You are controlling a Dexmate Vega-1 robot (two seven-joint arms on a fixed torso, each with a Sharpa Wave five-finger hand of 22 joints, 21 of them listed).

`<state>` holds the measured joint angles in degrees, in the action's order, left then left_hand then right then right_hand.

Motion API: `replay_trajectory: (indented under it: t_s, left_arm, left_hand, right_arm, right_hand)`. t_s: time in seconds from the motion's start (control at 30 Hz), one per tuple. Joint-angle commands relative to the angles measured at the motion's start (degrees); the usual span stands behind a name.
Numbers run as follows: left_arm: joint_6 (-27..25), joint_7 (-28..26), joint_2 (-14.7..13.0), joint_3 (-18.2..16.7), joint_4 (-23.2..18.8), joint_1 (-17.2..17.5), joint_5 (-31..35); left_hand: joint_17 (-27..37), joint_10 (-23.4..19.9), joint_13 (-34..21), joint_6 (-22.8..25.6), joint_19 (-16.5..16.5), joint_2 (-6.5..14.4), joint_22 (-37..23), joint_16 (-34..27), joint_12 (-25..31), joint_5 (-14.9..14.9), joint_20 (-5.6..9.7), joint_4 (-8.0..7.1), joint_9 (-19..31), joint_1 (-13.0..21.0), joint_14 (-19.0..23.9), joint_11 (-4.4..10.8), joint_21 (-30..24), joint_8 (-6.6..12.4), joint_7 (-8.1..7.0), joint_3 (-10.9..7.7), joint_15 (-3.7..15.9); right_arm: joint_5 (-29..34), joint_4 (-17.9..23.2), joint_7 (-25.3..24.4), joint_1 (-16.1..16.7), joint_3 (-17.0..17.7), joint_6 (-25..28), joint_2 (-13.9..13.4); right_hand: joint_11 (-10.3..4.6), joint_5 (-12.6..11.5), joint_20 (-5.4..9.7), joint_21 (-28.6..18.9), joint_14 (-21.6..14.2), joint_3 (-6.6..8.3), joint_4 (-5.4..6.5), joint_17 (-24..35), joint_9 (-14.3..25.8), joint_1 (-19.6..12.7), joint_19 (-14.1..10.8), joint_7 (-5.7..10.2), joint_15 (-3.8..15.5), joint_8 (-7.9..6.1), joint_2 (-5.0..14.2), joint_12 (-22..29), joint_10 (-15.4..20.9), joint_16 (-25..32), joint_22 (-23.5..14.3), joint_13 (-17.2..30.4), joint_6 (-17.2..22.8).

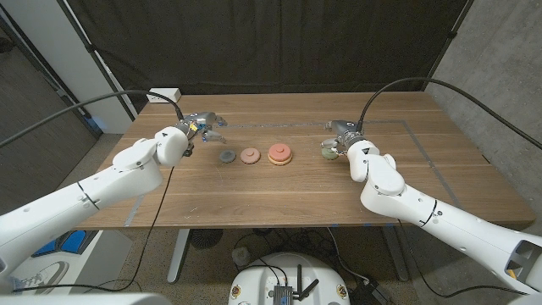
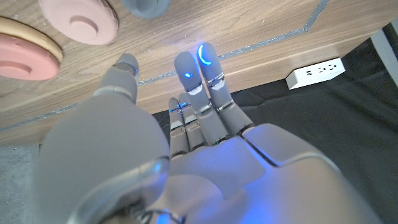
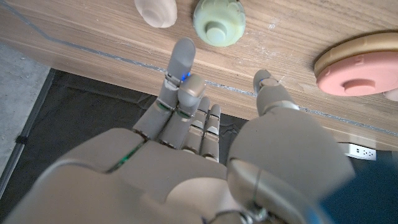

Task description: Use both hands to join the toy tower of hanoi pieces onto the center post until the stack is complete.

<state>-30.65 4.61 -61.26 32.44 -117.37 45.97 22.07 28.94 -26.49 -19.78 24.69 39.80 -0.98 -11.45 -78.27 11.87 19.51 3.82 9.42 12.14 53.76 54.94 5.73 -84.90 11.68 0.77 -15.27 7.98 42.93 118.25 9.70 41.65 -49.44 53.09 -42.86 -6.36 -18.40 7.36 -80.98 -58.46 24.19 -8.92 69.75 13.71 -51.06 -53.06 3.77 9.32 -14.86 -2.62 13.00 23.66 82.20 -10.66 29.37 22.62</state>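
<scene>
Reading progress: we judge the stack barely begun; most pieces lie loose in a row on the wooden table (image 1: 279,199).
Base: tan disc mid-table, carrying one salmon piece.
Pink ring (image 1: 249,156): loose, just beside the base on the robot's left.
Grey ring (image 1: 226,157): loose, next along, nearest the left hand.
Green piece (image 1: 327,151): loose, right of the base, close before the right hand's fingertips.
Pale piece (image 3: 157,10): beside the green one in the right wrist view; we cannot tell its shape.
Left hand (image 1: 200,127): holds nothing, fingers apart and extended, hovering behind the grey ring.
Right hand (image 1: 345,135): holds nothing, fingers spread and reaching toward the green piece; contact not confirmed.
Remaining: we judge every loose piece has yet to be stacked.
</scene>
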Motion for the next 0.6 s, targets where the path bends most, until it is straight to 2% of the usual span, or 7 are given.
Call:
replay_trajectory:
  t_s: [0.03, 0.47, 0.6]
  left_arm:
    - [5.44, 6.37, -0.41, 0.73, 1.92, -2.95, -0.32]
    - [11.40, 12.17, 0.23, 1.62, 4.71, -5.52, -0.39]
    - [12.31, 13.67, 0.96, 2.15, 5.49, -6.53, 0.18]
  left_hand:
    - [0.04, 0.77, -0.18, -0.77, -0.37, -0.27, -0.09, -0.28, -0.28, 0.07, 7.78, 0.38, 0.12, 0.95, -0.34, 0.25, -0.40, -0.37, -0.10, -0.36, 4.62]
    - [-0.30, 3.18, -0.32, -2.93, -0.56, -1.28, -0.11, -0.55, -0.84, -0.21, 7.90, 0.17, 0.02, 1.63, -0.42, -0.07, -0.95, -0.75, -0.08, -0.01, 4.60]
    - [-0.33, 4.11, -0.24, -3.78, -0.55, -1.59, -0.10, -0.77, -1.07, -0.37, 7.91, 0.03, -0.03, 1.57, -0.24, -0.69, -1.09, -0.90, 0.27, 0.21, 4.60]
  right_arm:
    - [-0.57, 0.48, -0.35, -0.57, -1.19, 1.44, -0.08]
    - [-1.00, 0.89, -0.33, -1.42, -2.10, 2.05, -0.61]
    - [-0.92, 1.14, -0.19, -1.70, -2.34, 2.31, -0.77]
  right_hand:
    - [-0.31, -0.41, 5.21, 0.08, 0.11, 0.37, -0.18, 0.15, 0.34, -0.26, -0.28, -0.04, 3.14, -0.11, 0.52, 0.00, 0.30, -0.06, 0.00, 0.11, 0.62]
    - [-0.27, -0.48, 5.19, 0.05, 0.24, 0.51, -0.16, 0.13, 0.36, -0.28, -0.32, 0.22, 3.15, -0.18, 0.58, 0.01, 0.45, -0.21, -0.08, 0.34, 1.10]
    - [-0.25, -0.50, 5.19, 0.10, 0.29, 0.55, -0.16, 0.10, 0.37, -0.27, -0.26, 0.15, 3.14, -0.09, 0.59, -0.02, 0.42, -0.27, -0.04, 0.41, 1.00]
